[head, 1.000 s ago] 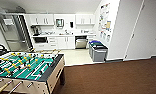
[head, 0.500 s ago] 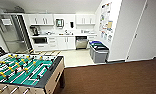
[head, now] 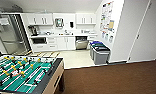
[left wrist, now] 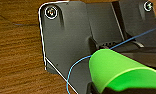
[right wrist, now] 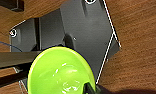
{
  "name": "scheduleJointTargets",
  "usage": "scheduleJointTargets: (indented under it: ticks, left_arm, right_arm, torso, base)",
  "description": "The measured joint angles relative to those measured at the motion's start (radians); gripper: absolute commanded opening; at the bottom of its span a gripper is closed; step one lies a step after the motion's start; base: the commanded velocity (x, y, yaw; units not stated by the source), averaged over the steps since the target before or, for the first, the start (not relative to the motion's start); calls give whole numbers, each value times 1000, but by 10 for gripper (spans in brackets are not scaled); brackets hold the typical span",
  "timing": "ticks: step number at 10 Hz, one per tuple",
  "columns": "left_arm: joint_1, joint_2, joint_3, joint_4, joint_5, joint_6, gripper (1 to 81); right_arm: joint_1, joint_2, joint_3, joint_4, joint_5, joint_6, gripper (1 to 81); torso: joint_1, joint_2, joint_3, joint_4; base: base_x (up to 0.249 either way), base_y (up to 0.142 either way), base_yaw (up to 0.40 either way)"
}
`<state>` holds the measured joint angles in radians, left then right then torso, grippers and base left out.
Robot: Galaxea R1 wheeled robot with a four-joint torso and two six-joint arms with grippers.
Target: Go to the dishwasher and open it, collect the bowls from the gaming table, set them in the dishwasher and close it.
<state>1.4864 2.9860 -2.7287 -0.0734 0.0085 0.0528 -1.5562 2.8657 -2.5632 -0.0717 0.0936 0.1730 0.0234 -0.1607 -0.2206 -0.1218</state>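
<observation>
The dishwasher (head: 81, 43) is far ahead under the kitchen counter, steel-fronted with a dark band along its top; I cannot tell how its door stands. In the left wrist view a green bowl (left wrist: 116, 72) shows from its outside, large and close above wooden floor, with my left gripper (left wrist: 104, 90) shut on its lower edge. My right gripper (right wrist: 90, 88) is shut on the rim of a lime bowl (right wrist: 60, 72), whose glossy inside faces the right wrist camera. The gaming table is the green-field foosball table at the near left.
A green-field foosball table (head: 24, 75) fills the near left. Two grey bins with blue and dark lids (head: 100, 52) stand against the white wall on the right. Brown floor leads to pale kitchen tiles (head: 74, 58). A tall steel fridge (head: 11, 35) stands far left.
The whole head view has shifted slightly, so the camera has moved. Nothing in the room has visibly moved.
</observation>
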Motion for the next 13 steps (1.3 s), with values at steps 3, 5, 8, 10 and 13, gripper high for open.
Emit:
scheduleJointTargets:
  ticks: [3,5,8,10,13]
  left_arm:
    - [9,8,0,14,3,0,10]
    - [9,3,0,14,2,0,10]
    - [5,1,-1,15,-1,0,10]
    - [4,4,0,15,-2,0,10]
    - [5,3,0,15,-1,0,10]
  right_arm:
    - [-1,-3,-3,0,-7,0,10]
    - [2,0,-3,0,-5,0,10]
    - [2,13,-3,0,-7,0,10]
    - [2,11,-3,0,-7,0,10]
    - [2,11,-3,0,-7,0,10]
  torso:
    - [-1,0,0,0]
    - [-1,0,0,0]
    - [-1,0,0,0]
    - [-1,0,0,0]
    - [-1,0,0,0]
  base:
    - [167,0,0]
    - [167,-63,0]
    - [167,-74,0]
    - [168,-74,0]
    - [167,-50,0]
